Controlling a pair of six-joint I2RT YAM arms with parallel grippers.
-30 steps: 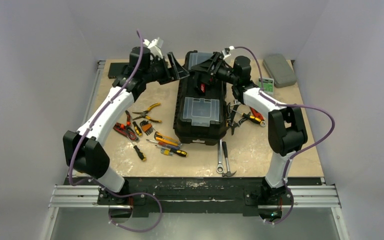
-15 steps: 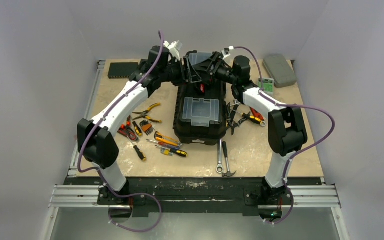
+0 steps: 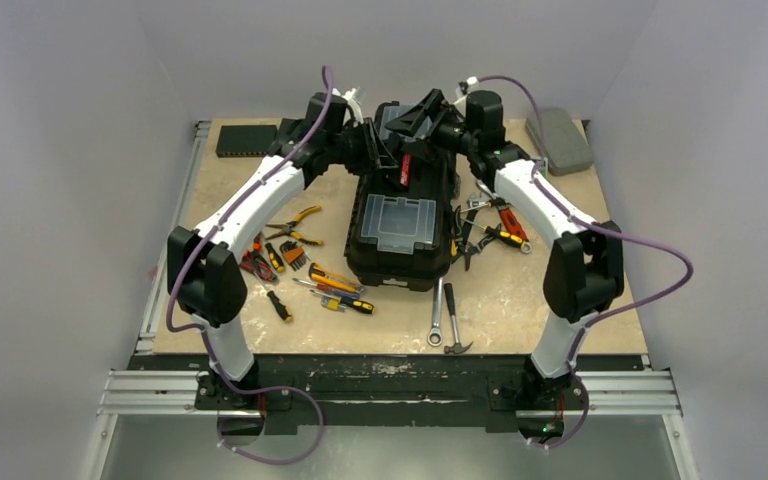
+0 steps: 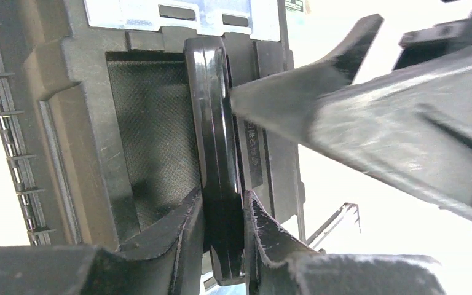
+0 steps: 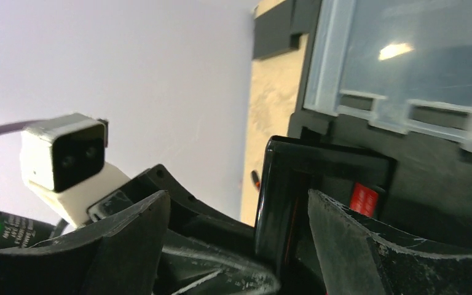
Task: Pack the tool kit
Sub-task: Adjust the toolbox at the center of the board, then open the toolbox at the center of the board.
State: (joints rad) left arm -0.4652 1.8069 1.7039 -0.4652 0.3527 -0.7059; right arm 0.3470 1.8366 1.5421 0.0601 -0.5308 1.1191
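The black toolbox (image 3: 400,215) stands shut in the middle of the table, its two clear lids (image 3: 398,222) facing up. Its black handle (image 4: 212,123) is raised. My left gripper (image 4: 223,203) is shut on that handle, one finger pressed on each side of the bar. My right gripper (image 5: 236,203) stands open at the far end of the handle (image 5: 283,184), which lies between its fingers, nearer the right one, untouched. From above, both grippers meet over the box's far half: left gripper (image 3: 385,160), right gripper (image 3: 418,118). Loose tools lie around the box.
Pliers (image 3: 295,215), hex keys (image 3: 290,255) and screwdrivers (image 3: 340,290) lie left of the box. A wrench (image 3: 438,315) and hammer (image 3: 452,322) lie in front, more pliers (image 3: 500,235) at the right. A flat grey case (image 3: 558,140) and a flat black box (image 3: 245,142) sit at the back.
My left arm swung right to the toolbox and its jaws closed on the raised handle. My right gripper opened wider and shifted slightly back.
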